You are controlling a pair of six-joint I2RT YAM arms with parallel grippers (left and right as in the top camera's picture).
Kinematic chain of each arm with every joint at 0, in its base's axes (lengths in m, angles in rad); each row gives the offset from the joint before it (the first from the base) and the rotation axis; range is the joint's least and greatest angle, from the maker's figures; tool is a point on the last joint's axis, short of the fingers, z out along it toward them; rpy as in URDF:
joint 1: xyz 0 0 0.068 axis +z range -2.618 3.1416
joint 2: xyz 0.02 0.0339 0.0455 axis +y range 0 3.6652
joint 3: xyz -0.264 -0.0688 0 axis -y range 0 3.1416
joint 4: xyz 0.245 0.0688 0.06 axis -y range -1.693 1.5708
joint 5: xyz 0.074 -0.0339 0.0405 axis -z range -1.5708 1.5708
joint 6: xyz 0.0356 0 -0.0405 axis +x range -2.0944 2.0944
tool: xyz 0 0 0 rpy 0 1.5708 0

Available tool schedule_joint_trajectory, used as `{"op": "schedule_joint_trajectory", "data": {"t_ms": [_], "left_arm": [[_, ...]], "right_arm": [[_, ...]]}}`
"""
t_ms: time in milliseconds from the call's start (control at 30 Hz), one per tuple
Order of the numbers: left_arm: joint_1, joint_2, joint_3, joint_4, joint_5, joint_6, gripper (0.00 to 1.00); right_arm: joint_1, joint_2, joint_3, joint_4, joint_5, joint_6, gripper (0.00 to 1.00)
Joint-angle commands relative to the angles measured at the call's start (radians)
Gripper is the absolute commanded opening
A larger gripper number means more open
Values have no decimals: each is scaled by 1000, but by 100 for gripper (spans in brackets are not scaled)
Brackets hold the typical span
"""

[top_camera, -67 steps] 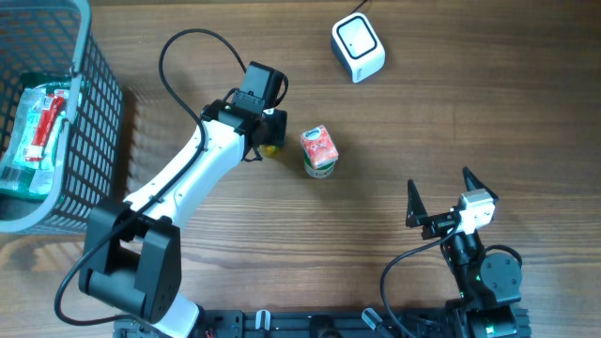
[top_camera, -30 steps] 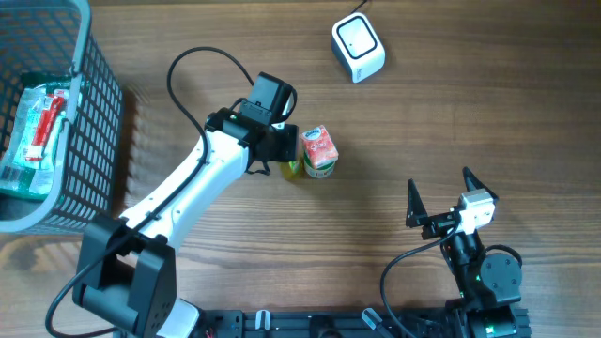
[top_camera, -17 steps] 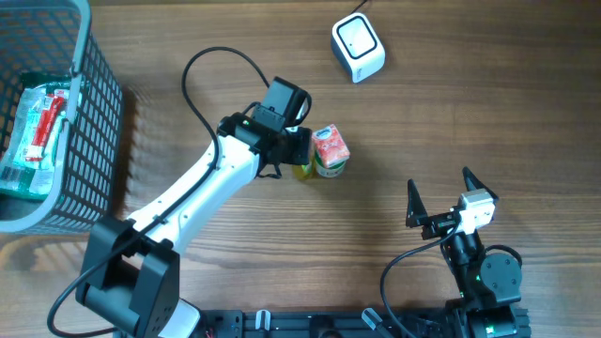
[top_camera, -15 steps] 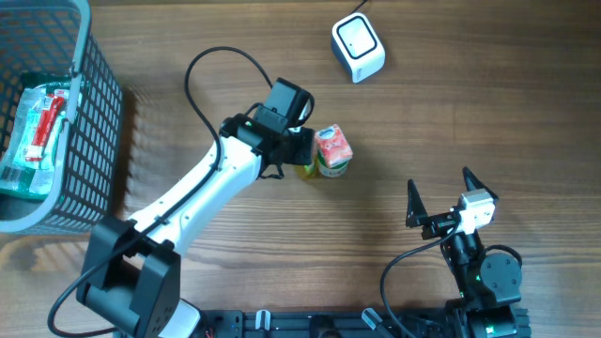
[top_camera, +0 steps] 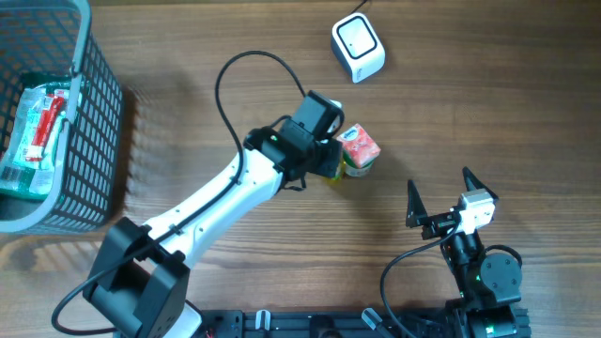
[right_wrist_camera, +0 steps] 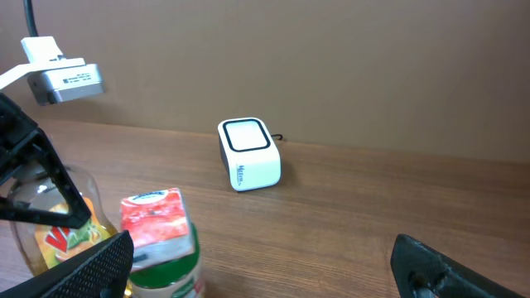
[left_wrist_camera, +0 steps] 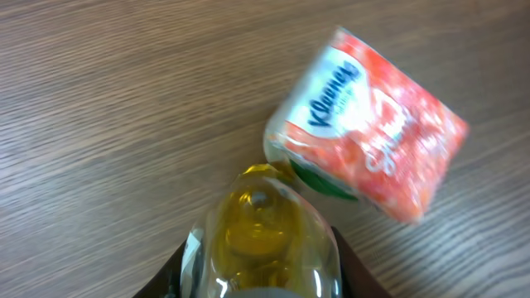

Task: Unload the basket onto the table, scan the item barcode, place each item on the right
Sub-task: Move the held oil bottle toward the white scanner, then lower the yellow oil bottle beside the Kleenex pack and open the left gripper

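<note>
A wooden table (top_camera: 488,113) carries a grey mesh basket (top_camera: 94,122) at the far left, holding packets (top_camera: 38,131). The right gripper (top_camera: 439,180), near right, stands spread wide. A white barcode scanner (top_camera: 358,47) sits at the far side. At mid-table the left gripper (top_camera: 327,161) pinches a bottle of yellow liquid (left_wrist_camera: 263,223), just beside a red Kleenex pack (top_camera: 360,145) on its right

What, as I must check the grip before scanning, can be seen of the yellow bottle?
The yellow bottle is clear plastic with yellow liquid inside and a yellow label with red marks. It is held between the fingers of the left gripper, over the wooden table, its far end against the red and white Kleenex pack.
</note>
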Motion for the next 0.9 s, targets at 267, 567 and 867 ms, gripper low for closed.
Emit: {"op": "schedule_joint_trajectory", "data": {"t_ms": [267,567,867], "left_arm": [[-48,-6,-4,60,9,-10,22],[-48,-6,-4,-10,-224,-10,22],[-48,10,-4,-2,-282,-10,25]], "right_arm": [[-5,-9,-1,2,9,-10,100],[-5,-9,-1,2,9,-10,100],[-5,-9,-1,2,9,-10,100]]}}
